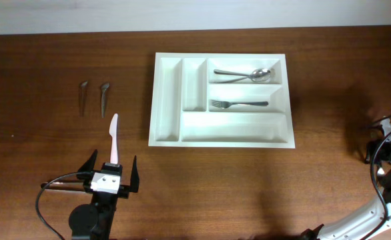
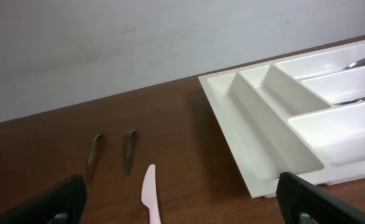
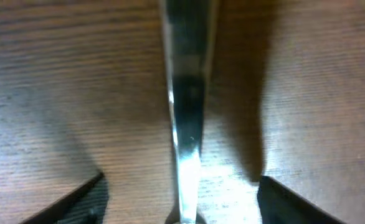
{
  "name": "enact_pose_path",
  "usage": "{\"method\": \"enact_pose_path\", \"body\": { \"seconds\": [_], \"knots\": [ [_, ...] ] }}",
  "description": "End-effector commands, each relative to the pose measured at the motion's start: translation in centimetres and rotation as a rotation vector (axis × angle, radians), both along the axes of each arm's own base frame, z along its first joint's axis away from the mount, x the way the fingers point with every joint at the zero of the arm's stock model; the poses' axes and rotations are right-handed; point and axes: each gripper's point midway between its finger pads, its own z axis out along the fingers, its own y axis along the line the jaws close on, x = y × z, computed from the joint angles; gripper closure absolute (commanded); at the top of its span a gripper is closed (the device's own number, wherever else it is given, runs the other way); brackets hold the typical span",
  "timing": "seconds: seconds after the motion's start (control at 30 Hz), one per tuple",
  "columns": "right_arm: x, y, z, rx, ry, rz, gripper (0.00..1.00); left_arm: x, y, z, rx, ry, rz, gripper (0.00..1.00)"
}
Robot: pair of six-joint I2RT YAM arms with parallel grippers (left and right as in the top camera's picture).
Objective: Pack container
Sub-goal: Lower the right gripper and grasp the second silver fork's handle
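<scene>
Robot lab bench: bare wooden table (image 1: 249,187), plain white wall (image 2: 139,50).

1. The left arm (image 1: 92,217) comes up from the near edge, with its wrist low and level and aimed at the far side.
2. The left gripper (image 1: 111,165) has its jaws spread wide. Its two dark fingers (image 2: 52,202) sit in the bottom corners of its own camera view.
3. The right arm (image 1: 359,223) is folded at the far right and lies mostly outside the overhead view.
4. The right gripper (image 3: 182,202) points straight down, jaws parted and not clamped on anything.
</scene>
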Motion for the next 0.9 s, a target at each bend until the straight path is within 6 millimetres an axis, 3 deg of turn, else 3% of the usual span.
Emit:
{"method": "enact_pose_path", "body": {
  "seconds": [0.0, 0.17, 0.33, 0.47, 0.73, 0.87],
  "knots": [
    [-0.3, 0.5, -1.9, 0.024, 0.039, 0.003, 0.37, 0.0, 0.3, -0.1, 0.009, -0.002, 0.015, 0.01],
    [0.4, 1.0, -2.0, 0.022, 0.034, 0.023, 0.6, 0.0, 0.3, -0.1, 0.009, -0.002, 0.015, 0.01],
    [0.8, 1.4, -2.0, 0.022, 0.034, 0.04, 0.72, 0.0, 0.3, -0.1, 0.009, -0.002, 0.015, 0.01],
    [0.8, 1.4, -2.0, 0.021, 0.034, 0.02, 0.96, 0.0, 0.3, -0.1, 0.009, -0.002, 0.015, 0.01],
    [1.5, 1.0, -1.4, -0.002, 0.015, -0.086, 0.96, 0.0, 0.3, -0.1, 0.009, -0.002, 0.015, 0.01],
    [3.6, 0.4, 0.9, -0.034, -0.022, -0.147, 0.96, 0.0, 0.3, -0.1, 0.009, -0.002, 0.015, 0.01]
  ]
}}
